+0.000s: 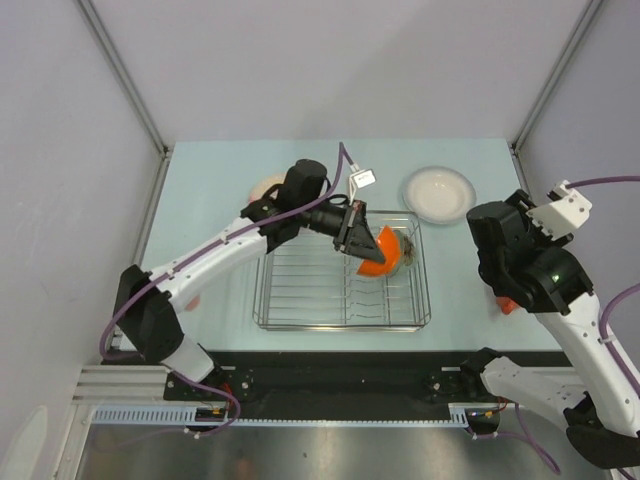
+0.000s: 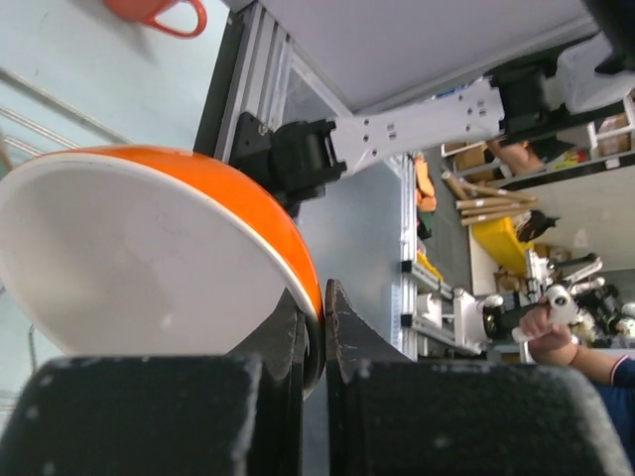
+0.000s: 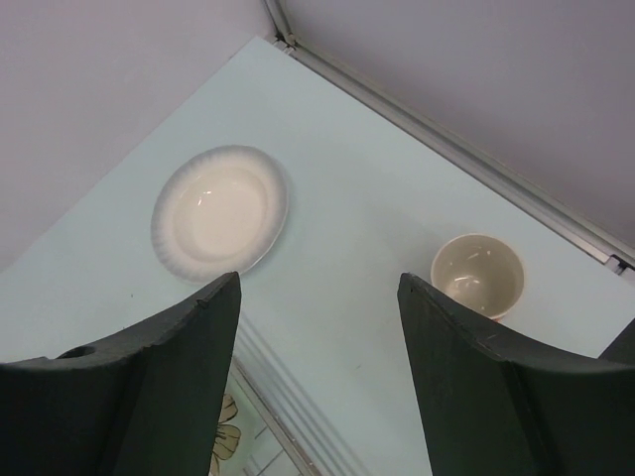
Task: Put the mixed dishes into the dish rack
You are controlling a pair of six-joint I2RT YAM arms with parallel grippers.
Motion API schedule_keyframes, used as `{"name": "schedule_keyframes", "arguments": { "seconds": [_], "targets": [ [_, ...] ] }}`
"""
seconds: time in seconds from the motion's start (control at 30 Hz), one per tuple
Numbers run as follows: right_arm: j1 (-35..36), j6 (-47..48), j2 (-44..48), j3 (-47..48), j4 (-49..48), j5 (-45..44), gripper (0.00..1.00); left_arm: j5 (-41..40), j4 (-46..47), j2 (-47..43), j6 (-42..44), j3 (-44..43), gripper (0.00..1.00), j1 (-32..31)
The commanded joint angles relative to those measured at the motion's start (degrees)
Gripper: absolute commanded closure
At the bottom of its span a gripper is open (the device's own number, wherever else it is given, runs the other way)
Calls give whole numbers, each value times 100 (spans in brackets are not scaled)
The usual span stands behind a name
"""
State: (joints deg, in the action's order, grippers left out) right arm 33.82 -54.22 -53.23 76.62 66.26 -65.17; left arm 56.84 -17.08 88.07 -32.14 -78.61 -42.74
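My left gripper (image 1: 352, 238) (image 2: 316, 297) is shut on the rim of the orange-outside white bowl (image 1: 376, 252) (image 2: 149, 258). It holds the bowl tilted on edge over the right part of the dish rack (image 1: 300, 300). My right gripper (image 3: 317, 283) is open and empty, above the table right of the rack. The white grey-rimmed shallow bowl (image 1: 438, 192) (image 3: 220, 210) lies behind the rack. A pinkish dish lies at the back left. The orange mug (image 2: 159, 12) (image 1: 506, 304) is partly hidden under my right arm. A cream plate's twig motif (image 3: 226, 436) shows inside the rack.
The rack's wire edge (image 3: 268, 397) runs left of my right gripper. The enclosure's back rail (image 3: 446, 139) and grey walls bound the table. My right arm (image 1: 525, 265) stands right of the rack.
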Motion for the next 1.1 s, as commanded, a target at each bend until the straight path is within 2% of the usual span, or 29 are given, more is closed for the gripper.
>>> {"name": "schedule_keyframes", "arguments": {
  "seconds": [0.0,0.2,0.47,0.67,1.07],
  "targets": [
    [-60,-204,6,-59,116,-216,30,-287,1409,289,-1092,-155,100,-243],
    [-226,412,225,-33,-272,47,30,-665,2383,965,-1962,-295,100,-629],
    [-394,-1,858,-24,273,346,32,-823,3060,1599,-2437,-427,100,-1289],
    [-403,113,885,-24,265,443,32,-920,2825,1678,-2367,-463,100,-1263],
    [-394,-115,911,-24,537,602,32,-1201,3518,1687,-2771,328,100,-964]
  ]
}}
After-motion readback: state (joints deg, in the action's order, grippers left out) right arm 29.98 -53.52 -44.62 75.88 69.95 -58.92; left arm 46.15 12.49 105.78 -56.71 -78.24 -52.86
